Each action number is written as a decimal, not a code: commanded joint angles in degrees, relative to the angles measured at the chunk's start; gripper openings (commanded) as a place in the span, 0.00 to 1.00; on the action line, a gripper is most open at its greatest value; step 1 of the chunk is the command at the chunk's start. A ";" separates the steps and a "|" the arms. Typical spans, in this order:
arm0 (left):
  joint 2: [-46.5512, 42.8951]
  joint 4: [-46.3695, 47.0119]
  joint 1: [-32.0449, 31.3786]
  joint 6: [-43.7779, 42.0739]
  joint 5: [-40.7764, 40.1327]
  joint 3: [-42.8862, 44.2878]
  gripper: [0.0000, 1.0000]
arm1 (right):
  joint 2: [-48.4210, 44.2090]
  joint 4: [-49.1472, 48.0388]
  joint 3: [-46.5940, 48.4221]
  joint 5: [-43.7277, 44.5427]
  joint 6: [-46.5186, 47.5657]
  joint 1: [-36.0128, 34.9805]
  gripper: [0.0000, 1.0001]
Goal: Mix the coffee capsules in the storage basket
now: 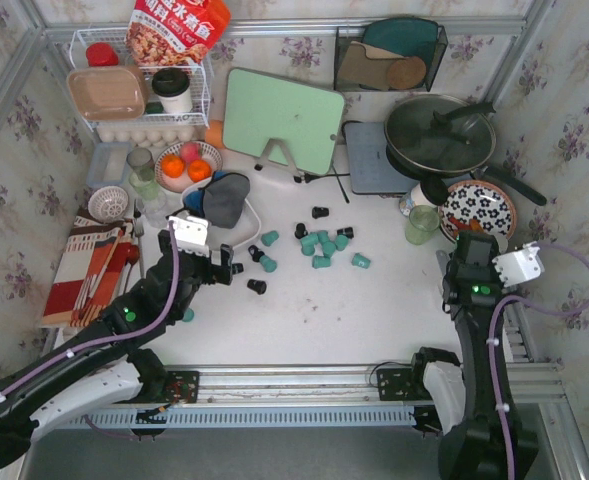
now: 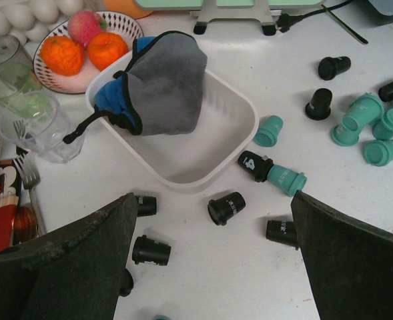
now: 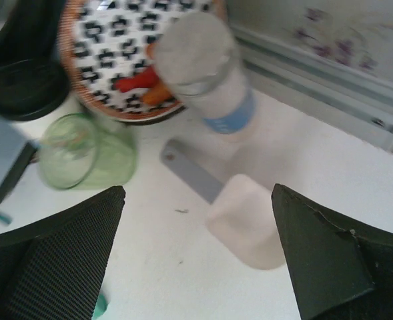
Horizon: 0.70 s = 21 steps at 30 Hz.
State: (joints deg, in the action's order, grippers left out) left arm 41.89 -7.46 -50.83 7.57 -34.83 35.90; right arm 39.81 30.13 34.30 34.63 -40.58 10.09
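**Left fingers** (image 2: 69, 267): spread wide, gripping nothing. Black and teal-green cup-shaped coffee capsules (image 2: 226, 207) lie loose on the white worktop (image 2: 203, 280), between the fingers and ahead to their right. Directly ahead is the white rounded plastic storage basket (image 2: 183, 177), holding a grey-and-blue drawstring pouch (image 2: 159, 80).

**Right fingers** (image 3: 56, 260): equally wide, empty. A white scoop (image 3: 243, 223), a green glass (image 3: 86, 157) and a clear bottle (image 3: 203, 73) stand ahead, with bare worktop between the fingers.

Teal-green and black coffee capsules (image 1: 320, 247) in the middle of the top view. White storage basket (image 2: 235, 117), centre left, with a grey and blue cloth bag (image 2: 163, 77). Bright oranges (image 2: 61, 55), upper left. Black-and-white spotty plate (image 1: 479, 208), right side. Pale green board (image 1: 282, 120), top middle. Purple flowers on pale wallpaper (image 1: 572, 130).
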 commanded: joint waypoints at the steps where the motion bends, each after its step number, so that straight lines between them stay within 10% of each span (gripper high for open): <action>1: 0.77 4.63 0.99 1.39 -3.69 -1.48 1.00 | -5.82 -13.33 -2.48 -14.65 13.78 -0.44 1.00; 21: 37.49 -6.37 22.44 5.82 15.90 22.32 0.91 | 16.42 -65.13 -17.21 -13.19 38.29 -36.20 1.00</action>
State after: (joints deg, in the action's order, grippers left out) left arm 74.02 -9.28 -32.51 12.34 -24.14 51.94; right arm 52.12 -23.00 17.58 19.62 -6.72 -23.27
